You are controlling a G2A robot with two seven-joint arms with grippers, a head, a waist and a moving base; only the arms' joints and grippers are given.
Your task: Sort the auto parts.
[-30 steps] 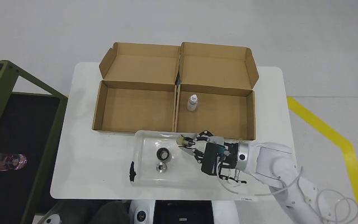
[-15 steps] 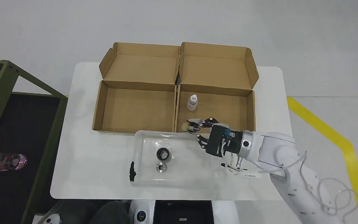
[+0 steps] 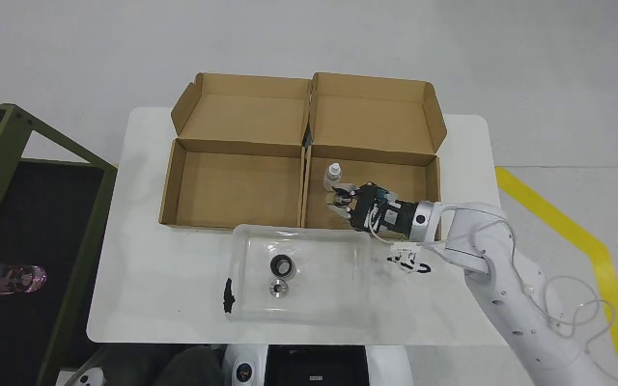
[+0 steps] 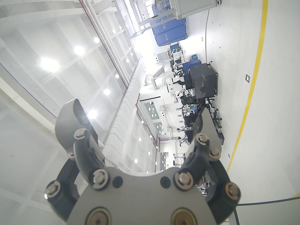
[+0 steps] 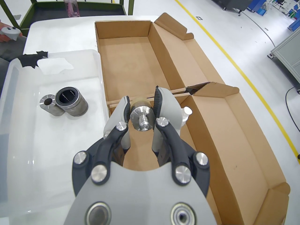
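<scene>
My right gripper (image 5: 142,105) (image 3: 339,206) is shut on a small silver metal part with a stub shaft (image 5: 141,117), held above the near edge of the right cardboard box (image 3: 386,198). A white bottle (image 3: 332,174) (image 5: 186,112) stands in that box just beyond the gripper. Two parts lie in the clear plastic tray (image 3: 333,285): a black-lined metal bearing (image 3: 283,265) (image 5: 71,100) and a small silver disc-topped cylinder (image 3: 279,289) (image 5: 49,105). The left cardboard box (image 3: 232,188) holds nothing. My left gripper (image 4: 138,118) is open, pointing up at a hall ceiling.
Both boxes have lids folded open along the far side (image 3: 309,111). Black tape (image 3: 228,295) marks the tray's left rim. A dark green cart (image 3: 39,232) stands left of the white table (image 3: 145,280). A pink bottle (image 5: 69,0) rests on that cart.
My right gripper has lifted the silver part out of the tray and carried it away over the near wall of the right box, toward the white bottle.
</scene>
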